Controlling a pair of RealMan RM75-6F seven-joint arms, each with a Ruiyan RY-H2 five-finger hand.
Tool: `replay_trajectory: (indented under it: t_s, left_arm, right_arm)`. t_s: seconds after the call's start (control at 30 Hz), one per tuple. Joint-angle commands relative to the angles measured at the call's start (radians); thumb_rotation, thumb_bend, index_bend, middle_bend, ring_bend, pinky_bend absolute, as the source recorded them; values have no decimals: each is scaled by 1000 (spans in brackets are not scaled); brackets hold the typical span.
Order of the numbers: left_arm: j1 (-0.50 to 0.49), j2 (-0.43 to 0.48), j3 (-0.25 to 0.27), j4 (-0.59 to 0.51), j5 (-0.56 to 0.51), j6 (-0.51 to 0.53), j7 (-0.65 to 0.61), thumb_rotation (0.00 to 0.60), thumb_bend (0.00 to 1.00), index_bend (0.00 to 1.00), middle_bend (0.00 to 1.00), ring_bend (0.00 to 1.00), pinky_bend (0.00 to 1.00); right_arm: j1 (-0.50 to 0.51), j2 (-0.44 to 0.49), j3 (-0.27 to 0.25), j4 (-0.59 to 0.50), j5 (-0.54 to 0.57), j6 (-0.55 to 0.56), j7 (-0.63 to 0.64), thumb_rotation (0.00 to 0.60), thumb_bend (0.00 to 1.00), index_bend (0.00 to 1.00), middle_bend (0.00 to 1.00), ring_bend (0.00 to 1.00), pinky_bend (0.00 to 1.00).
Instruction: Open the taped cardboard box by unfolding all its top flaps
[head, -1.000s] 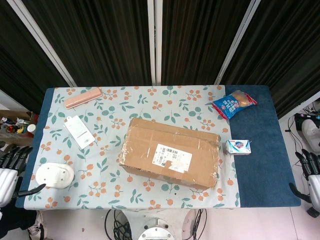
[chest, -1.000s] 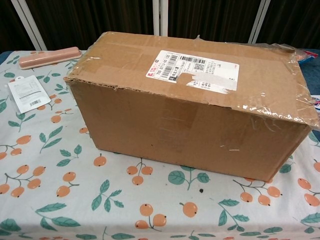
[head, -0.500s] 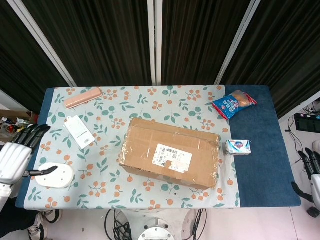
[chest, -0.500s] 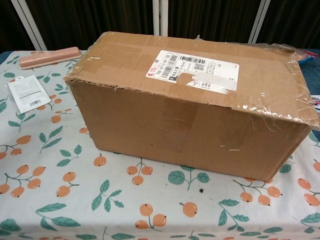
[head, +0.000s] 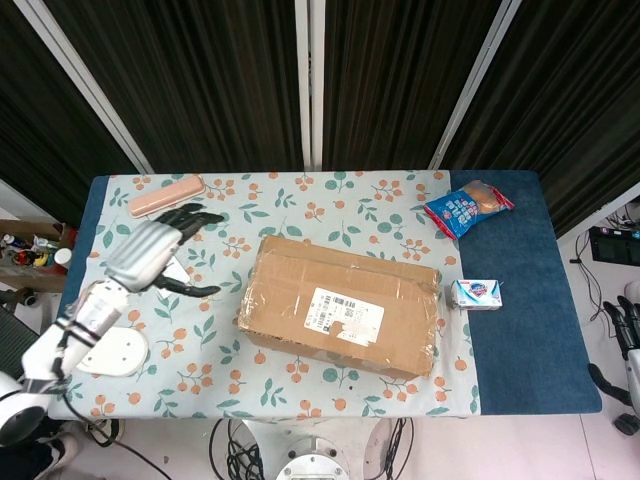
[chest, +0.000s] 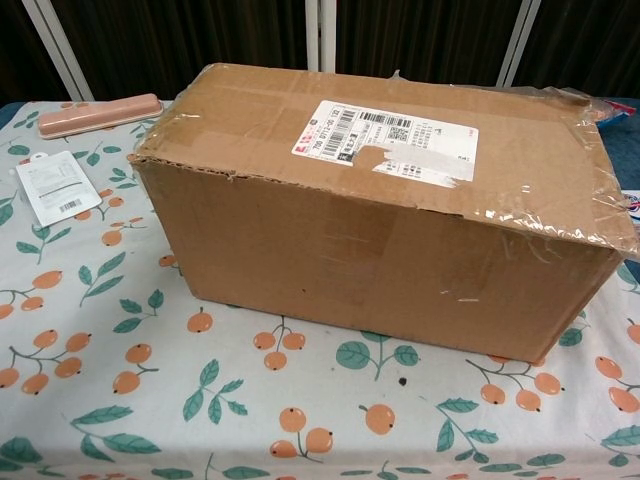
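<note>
- A sealed brown cardboard box (head: 340, 316) with a white shipping label and clear tape over its top sits near the middle of the table (head: 520, 330), slightly toward the front edge, all top flaps flat and closed.
- The box's long axis runs roughly left to right across the table, skewed a little so its right end lies nearer the front edge.
- The robot's left hand (head: 150, 253), white-backed with dark fingers, hovers over the left part of the floral tablecloth, fingers spread and empty, above a white card-like packet (head: 172, 280).
- The box lies to that hand's right, its near short end just beside the outstretched fingertips but apart from them.
- The right hand (head: 628, 345) shows only at the far right border, off the table's right edge; its fingers are open.
- On this evidence the left hand is much the nearer, and the left end of the taped seam looks like its likely first target.
- No hand appears in the chest view, where the box fills the scene.
</note>
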Motion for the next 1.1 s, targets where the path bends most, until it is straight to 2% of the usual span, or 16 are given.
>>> replay_trajectory:
  t_s: [0.03, 0.1, 0.5, 0.67, 0.83, 1.1]
  left_arm:
    - [-110, -92, -33, 52, -97, -119, -33, 157, 0, 185, 229, 71, 175]
    - [-138, -123, -33, 72, -127, -152, -42, 127, 0, 190, 240, 72, 174]
    - [-229, -245, 5, 174, -203, -250, -20, 100, 0, 190, 262, 71, 174]
    - [-234, -244, 18, 157, -198, -247, 0, 89, 0, 190, 324, 71, 174]
    - [-226, -238, 5, 120, -189, -210, -4, 87, 0, 190, 380, 72, 173]
    - [-188, -165, -19, 5, -144, -155, -47, 87, 0, 185, 502, 87, 172]
  right_arm:
    - [-4, 3, 2, 1, 3, 5, 4, 600, 176, 0, 0, 0, 0]
    - [-6, 5, 3, 5, 8, 5, 10, 600, 176, 0, 0, 0, 0]
    - [-10, -8, 9, 42, 26, -2, 38, 600, 176, 0, 0, 0, 0]
    - [-13, -10, 16, 51, 40, 0, 45, 600, 176, 0, 0, 0, 0]
    - [-13, -16, 16, 61, 29, 5, 57, 600, 176, 0, 0, 0, 0]
    - [-18, -16, 17, 67, 22, 18, 72, 600, 176, 0, 0, 0, 0]
